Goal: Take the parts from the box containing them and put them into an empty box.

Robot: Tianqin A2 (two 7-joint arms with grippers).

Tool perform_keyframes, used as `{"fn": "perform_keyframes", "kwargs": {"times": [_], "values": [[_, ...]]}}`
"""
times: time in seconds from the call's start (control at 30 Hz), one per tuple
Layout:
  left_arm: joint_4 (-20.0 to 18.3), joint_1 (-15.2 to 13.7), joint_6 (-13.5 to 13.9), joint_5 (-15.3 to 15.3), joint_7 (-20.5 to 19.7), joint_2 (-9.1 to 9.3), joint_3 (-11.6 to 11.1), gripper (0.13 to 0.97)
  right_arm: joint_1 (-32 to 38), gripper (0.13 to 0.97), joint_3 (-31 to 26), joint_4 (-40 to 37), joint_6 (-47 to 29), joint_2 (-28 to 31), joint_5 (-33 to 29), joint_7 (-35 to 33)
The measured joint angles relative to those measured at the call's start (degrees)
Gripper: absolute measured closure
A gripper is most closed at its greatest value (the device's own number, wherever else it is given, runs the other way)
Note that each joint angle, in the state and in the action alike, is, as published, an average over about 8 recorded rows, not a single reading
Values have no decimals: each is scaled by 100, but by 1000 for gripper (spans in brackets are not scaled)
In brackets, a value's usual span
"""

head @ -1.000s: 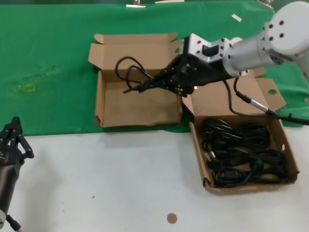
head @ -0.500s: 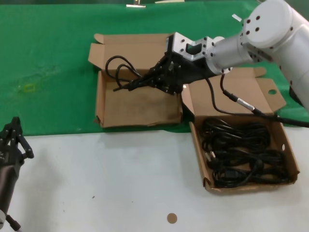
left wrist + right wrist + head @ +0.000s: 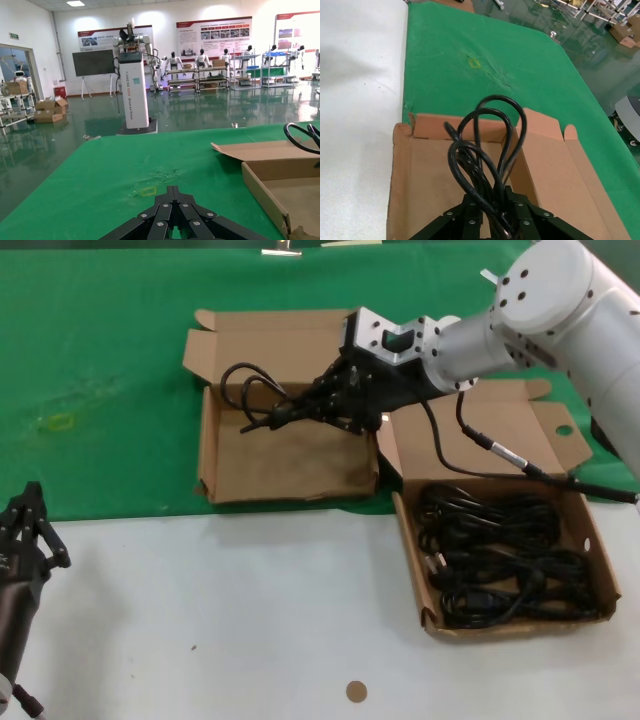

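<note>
Right end effector (image 3: 318, 406) clamps a looped black rubber power cable (image 3: 262, 395) above the empty brown cardboard box (image 3: 283, 468), left of the brown cardboard box of coiled cables (image 3: 500, 558). Left end effector (image 3: 25, 530) waits near-left, grip unclear.

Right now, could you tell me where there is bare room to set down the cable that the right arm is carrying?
The empty box has a bare floor below the coil held by the right end effector. The white tabletop before both boxes is open too. The box containing cables is crowded. The left end effector waits at the table's near left.

Right hand (image 3: 318, 406) gripping cable (image 3: 255, 395) over empty box (image 3: 215, 455)
</note>
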Motion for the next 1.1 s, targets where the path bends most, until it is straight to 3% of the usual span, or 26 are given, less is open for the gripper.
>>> {"fn": "perform_keyframes", "kwargs": {"times": [0.23, 0.53, 0.83, 1.1], "values": [[0, 0, 0, 0, 0, 0, 0, 953, 97, 867, 37, -292, 86, -86, 46, -193], [0, 0, 0, 0, 0, 0, 0, 953, 102, 764, 79, -334, 142, -100, 95, -271], [0, 0, 0, 0, 0, 0, 0, 949, 11, 583, 91, -137, 140, -23, 99, -177], [0, 0, 0, 0, 0, 0, 0, 932, -349, 369, 244, 173, 392, 9, 241, -155]]}}
